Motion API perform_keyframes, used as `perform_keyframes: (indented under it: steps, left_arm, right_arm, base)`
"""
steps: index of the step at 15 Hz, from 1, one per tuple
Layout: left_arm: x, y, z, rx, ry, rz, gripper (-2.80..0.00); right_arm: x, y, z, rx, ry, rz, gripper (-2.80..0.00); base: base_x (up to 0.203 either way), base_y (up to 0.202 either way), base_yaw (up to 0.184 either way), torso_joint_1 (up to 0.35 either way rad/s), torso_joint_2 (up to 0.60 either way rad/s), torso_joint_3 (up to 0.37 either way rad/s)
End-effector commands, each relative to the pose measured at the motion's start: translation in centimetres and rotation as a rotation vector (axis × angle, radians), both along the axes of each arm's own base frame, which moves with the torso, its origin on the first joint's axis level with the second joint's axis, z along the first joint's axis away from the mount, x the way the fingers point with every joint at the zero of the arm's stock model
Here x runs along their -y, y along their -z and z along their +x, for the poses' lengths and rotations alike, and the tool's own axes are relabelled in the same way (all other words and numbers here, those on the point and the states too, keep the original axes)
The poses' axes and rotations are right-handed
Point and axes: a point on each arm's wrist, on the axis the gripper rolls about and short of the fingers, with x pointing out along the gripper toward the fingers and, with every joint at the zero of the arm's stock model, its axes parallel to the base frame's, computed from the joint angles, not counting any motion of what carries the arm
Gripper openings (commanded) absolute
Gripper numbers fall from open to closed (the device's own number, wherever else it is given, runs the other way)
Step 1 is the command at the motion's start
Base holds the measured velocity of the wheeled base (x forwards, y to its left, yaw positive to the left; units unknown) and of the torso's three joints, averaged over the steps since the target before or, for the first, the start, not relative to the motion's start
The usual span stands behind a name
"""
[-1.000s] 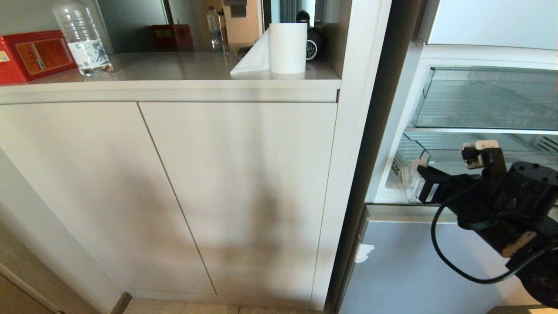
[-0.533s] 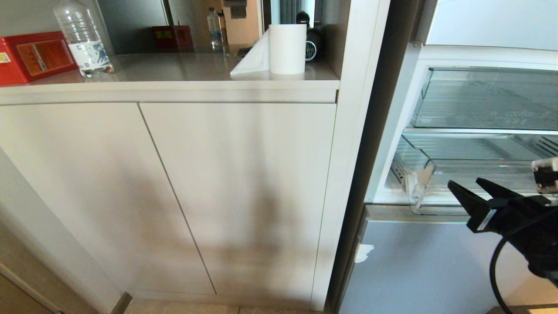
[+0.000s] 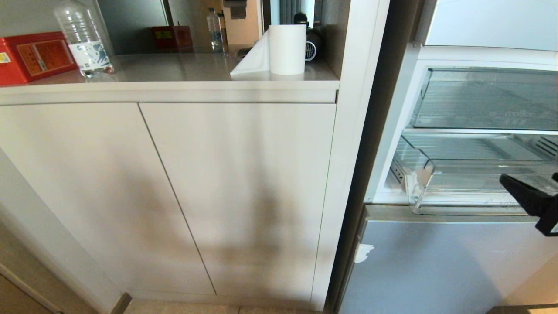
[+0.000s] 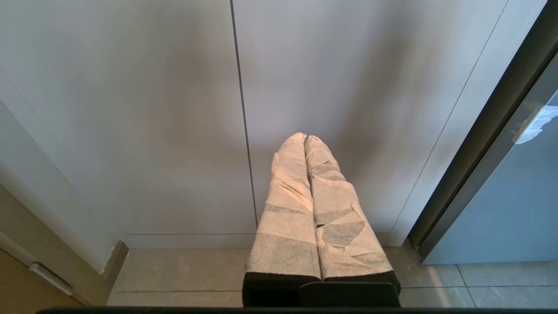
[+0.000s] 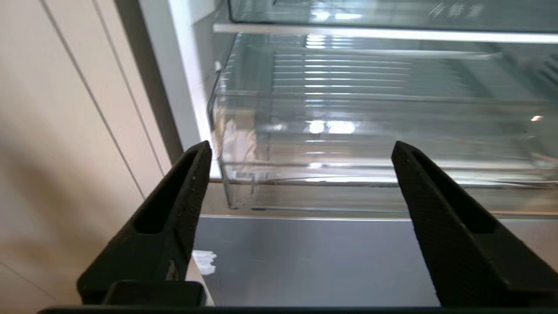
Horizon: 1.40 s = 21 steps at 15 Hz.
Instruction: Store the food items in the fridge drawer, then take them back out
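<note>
The right hand (image 5: 301, 148) hangs released, its two black fingers (image 5: 174, 205) spread wide with nothing between them, just in front of the fridge drawer (image 3: 462, 192), which stands pulled out of the open fridge with no food visible inside. The left hand (image 4: 306, 138) is clenched, its wrapped fingertips pressed together, pointing at the pale cabinet doors (image 4: 174, 109) low near the floor.

1. At the right edge of the head view we catch only one black fingertip of the right gripper (image 3: 550, 205); the arm is cut off.
2. The fridge drawer (image 3: 462, 208) runs out of frame on the right, so we can't see its far end.
3. Faint lettering on the upper bin (image 3: 488, 98) is too small to read.
</note>
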Motion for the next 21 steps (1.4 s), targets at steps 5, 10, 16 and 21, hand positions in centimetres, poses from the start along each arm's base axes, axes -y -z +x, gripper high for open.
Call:
perform_keyframes:
  steps: [5, 10, 16, 21]
  left_arm:
    - [0.0, 0.0, 0.0, 0.000, 0.001, 0.000, -2.80]
    - [0.0, 0.0, 0.0, 0.000, -0.001, 0.000, -2.80]
    - [0.0, 0.0, 0.0, 0.000, 0.001, 0.000, -2.80]
    - [0.0, 0.0, 0.0, 0.000, -0.001, 0.000, -2.80]
  right_arm:
    - [-1.0, -3.9, 7.5, -0.317, 0.021, -0.042, 0.00]
    - [-0.4, -2.3, 12.3, -0.486, 0.058, -0.052, 0.00]
    - [0.0, -2.5, 14.2, -0.482, 0.041, 0.006, 0.00]
    - [0.5, -3.9, 12.9, -0.433, 0.005, 0.038, 0.00]
  base:
    - [0.000, 0.000, 0.000, 0.000, 0.00, 0.000]
    - [0.000, 0.000, 0.000, 0.000, 0.00, 0.000]
    - [0.000, 0.000, 0.000, 0.000, 0.00, 0.000]
    - [0.000, 0.000, 0.000, 0.000, 0.00, 0.000]
